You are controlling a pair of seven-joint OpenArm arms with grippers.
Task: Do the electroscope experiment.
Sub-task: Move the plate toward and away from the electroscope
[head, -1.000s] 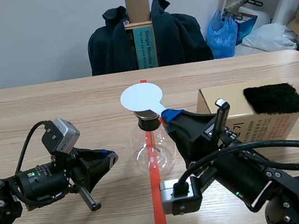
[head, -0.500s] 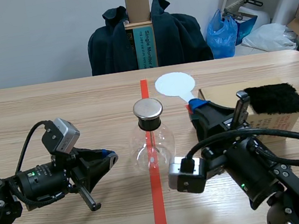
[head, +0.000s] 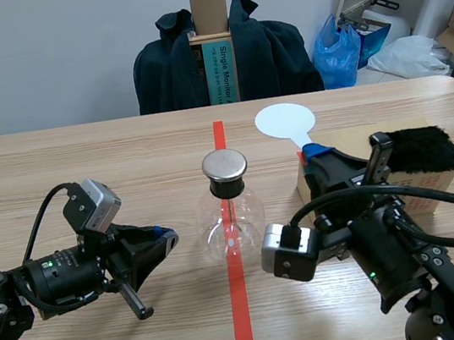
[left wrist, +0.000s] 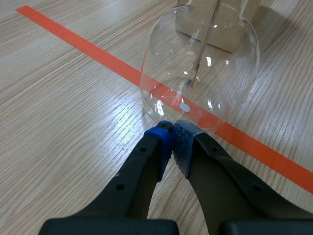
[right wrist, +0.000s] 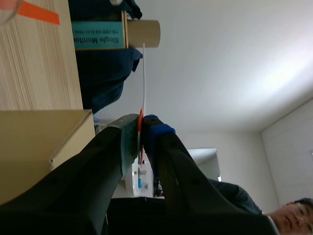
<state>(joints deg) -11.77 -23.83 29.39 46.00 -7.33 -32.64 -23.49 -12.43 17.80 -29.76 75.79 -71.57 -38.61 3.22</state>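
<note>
At the middle of a wooden table (head: 80, 158), on an orange-red tape line, stands the electroscope (head: 232, 216): a round clear glass flask with a dark neck and a flat metal cap (head: 225, 165); a thin rod hangs inside the glass.

The left gripper (head: 167, 239) lies low on the table, pointing at the flask from the left; its fingers are pressed together with nothing between them; in the left wrist view the blue pad tips (left wrist: 171, 139) sit just at the flask's base (left wrist: 230, 63), though contact cannot be judged.

The right gripper (head: 309, 155) is raised to the right of the flask, clamped on the handle of a white disc paddle (head: 284, 119); the disc is held flat, well apart from the metal cap.

Behind that arm sits a cardboard box (head: 434, 183) with a black furry pad (head: 416, 150) on top.
</note>
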